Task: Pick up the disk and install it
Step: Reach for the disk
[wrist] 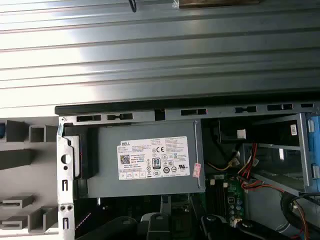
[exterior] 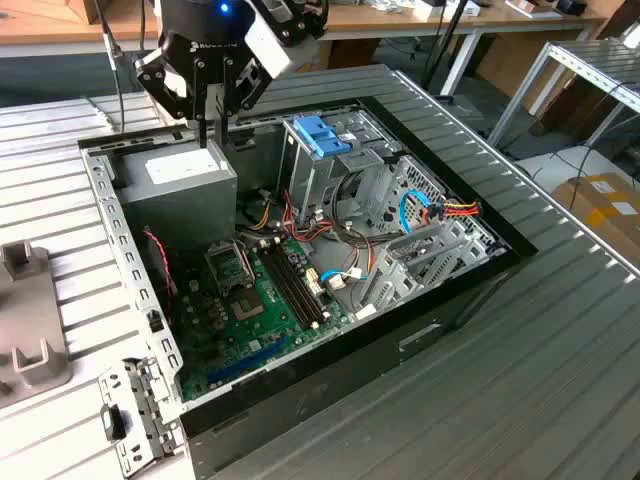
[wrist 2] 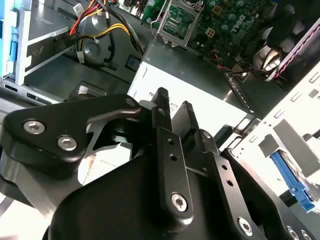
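My gripper [exterior: 208,138] hangs over the back left corner of the open computer case [exterior: 440,300], just above the grey power supply [exterior: 180,180]. Its fingers are slightly apart with nothing between them; in the second wrist view the gripper [wrist 2: 173,100] shows two black fingertips [wrist 2: 161,95] side by side. A flat piece with a blue edge [wrist 2: 292,182], which I take for the disk, lies outside the case's white rear wall [wrist 2: 295,115], apart from the gripper. A sliver of blue [wrist: 1,130] sits at the grey holder [wrist: 20,150].
A blue plastic bracket [exterior: 322,135] tops the upright metal drive cage [exterior: 370,180] inside the case. Motherboard [exterior: 250,300] and coloured cables [exterior: 455,208] fill the case floor. A grey holder [exterior: 25,330] stands on the ribbed table [exterior: 560,380] at the exterior view's left.
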Controlling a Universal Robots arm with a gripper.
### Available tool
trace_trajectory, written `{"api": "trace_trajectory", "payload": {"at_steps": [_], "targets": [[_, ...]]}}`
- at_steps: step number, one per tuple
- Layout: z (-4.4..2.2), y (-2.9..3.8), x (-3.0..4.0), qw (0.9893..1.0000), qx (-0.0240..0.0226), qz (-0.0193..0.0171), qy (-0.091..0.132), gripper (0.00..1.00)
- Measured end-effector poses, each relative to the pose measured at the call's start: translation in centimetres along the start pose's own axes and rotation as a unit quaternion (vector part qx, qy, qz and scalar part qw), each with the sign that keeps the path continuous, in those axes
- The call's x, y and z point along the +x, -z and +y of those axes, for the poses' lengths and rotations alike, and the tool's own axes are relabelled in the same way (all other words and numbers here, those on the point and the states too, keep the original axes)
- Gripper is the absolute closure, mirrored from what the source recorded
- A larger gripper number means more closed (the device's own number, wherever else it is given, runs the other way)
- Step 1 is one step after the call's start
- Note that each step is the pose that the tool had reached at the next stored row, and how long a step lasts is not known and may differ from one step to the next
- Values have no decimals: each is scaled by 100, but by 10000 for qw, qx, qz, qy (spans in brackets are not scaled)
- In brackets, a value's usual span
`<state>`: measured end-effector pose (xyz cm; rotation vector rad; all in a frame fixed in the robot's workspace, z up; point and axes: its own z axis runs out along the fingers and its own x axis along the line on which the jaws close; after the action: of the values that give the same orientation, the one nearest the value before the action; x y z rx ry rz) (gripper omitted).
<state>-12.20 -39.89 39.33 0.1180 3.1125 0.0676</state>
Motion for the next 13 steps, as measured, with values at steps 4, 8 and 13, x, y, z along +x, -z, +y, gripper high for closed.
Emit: {"api": "trace_trajectory", "payload": {"at_steps": [4, 8, 13], "targets": [[-1, 0, 20, 10000, 0, 0, 0, 71], [-3, 1, 37, 10000, 0, 0, 0, 71], [-4, 1, 55, 10000, 0, 0, 0, 71]]}}
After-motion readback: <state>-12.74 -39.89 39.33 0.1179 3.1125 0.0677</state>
